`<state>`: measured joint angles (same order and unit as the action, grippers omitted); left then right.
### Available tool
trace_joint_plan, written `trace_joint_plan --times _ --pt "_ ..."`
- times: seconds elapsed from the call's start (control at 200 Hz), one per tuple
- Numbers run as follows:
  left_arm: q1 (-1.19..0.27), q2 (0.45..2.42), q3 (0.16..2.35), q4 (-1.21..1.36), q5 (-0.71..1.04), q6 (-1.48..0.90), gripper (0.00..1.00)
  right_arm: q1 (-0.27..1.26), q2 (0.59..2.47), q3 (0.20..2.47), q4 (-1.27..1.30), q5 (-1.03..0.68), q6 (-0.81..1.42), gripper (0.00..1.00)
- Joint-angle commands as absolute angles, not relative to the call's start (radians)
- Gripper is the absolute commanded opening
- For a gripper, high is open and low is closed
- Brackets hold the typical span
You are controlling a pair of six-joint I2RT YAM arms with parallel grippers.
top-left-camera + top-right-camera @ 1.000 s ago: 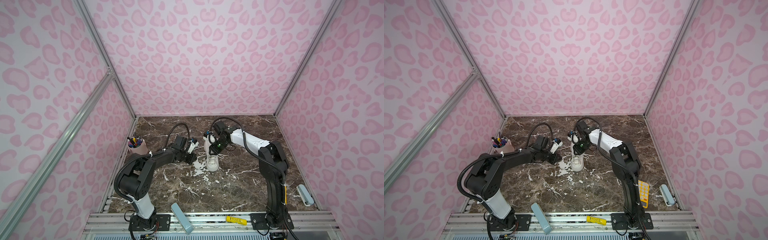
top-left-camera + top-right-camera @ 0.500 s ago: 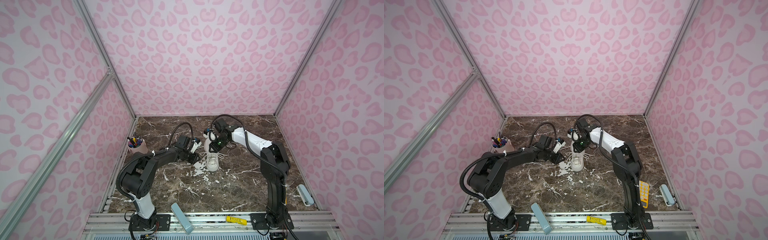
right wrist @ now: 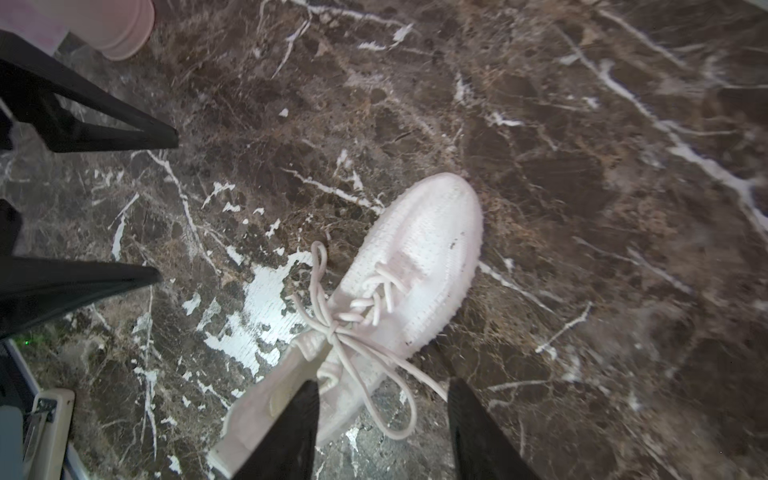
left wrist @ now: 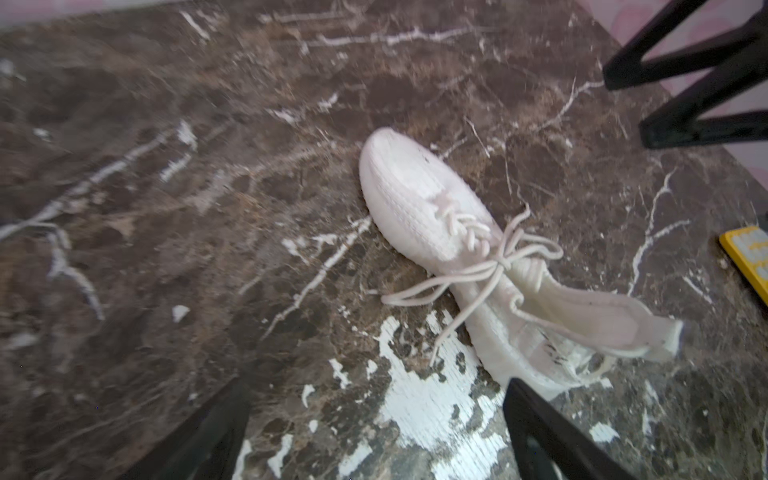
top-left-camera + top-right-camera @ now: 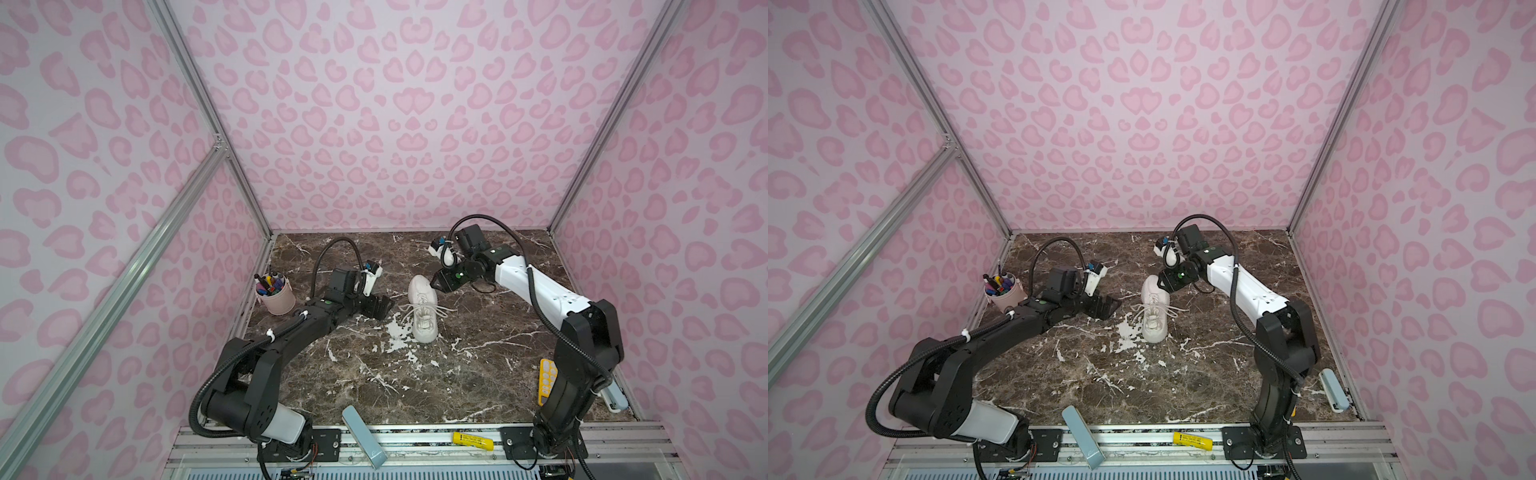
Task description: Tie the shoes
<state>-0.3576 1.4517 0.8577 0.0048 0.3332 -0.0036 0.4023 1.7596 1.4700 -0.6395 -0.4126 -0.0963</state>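
white sneaker lies on its sole near the middle of the worktop, toe toward the back wall, as both arms back away from it. a second ago the two sets of fingers were bunched close over the shoe. now the left gripper sits off to its side, fingers spread wide and empty, while the right gripper hangs just beside the toe, fingers also parted and pinching nothing. the laces are left in a bow across the tongue, loops and loose ends fanning out toward the stone, as both wrist views show. the release suggests the knot is made and the job is near its end, though how tight the bow sits cannot be told. the worktop is dark brown marble-look, veined white, with a worn white patch beside the shoe. a pink pen cup stands at the left edge and a yellow pad lies by the right arm's base. a grey-blue block and a yellow bar rest on the front rail. pink leopard-print walls enclose the cell.
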Motion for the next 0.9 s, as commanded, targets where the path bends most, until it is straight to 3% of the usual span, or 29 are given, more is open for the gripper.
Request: trace_joint_plan --times 0.0,0.04,0.09,0.115,0.295,0.465,0.7,0.895 --pt "-0.329 1.374 0.830 0.127 0.300 -0.004 0.97 0.339 1.696 1.379 -0.519 -0.400 -0.041 0.75" --pt "-0.320 1.340 0.815 0.150 0.281 0.000 0.97 0.310 1.665 1.344 -0.492 -0.396 -0.034 0.80" --pt "-0.306 1.303 0.794 0.181 0.230 -0.010 0.97 0.275 1.628 1.304 -0.464 -0.382 -0.025 0.97" --pt "-0.302 1.284 0.782 0.198 0.199 -0.018 0.97 0.259 1.610 1.284 -0.449 -0.372 -0.023 0.98" --pt "-0.262 1.175 0.676 0.350 -0.063 -0.113 0.97 0.159 1.468 1.103 -0.298 -0.274 0.022 0.98" --pt "-0.179 1.145 0.610 0.426 -0.224 -0.139 0.97 0.109 1.290 0.802 0.041 -0.026 0.139 0.98" --pt "-0.095 1.153 0.519 0.583 -0.280 -0.126 0.97 0.107 1.216 0.511 0.374 0.323 0.162 0.98" --pt "-0.086 1.222 0.469 0.684 -0.344 -0.059 0.97 0.092 1.259 0.402 0.600 0.395 0.087 0.98"
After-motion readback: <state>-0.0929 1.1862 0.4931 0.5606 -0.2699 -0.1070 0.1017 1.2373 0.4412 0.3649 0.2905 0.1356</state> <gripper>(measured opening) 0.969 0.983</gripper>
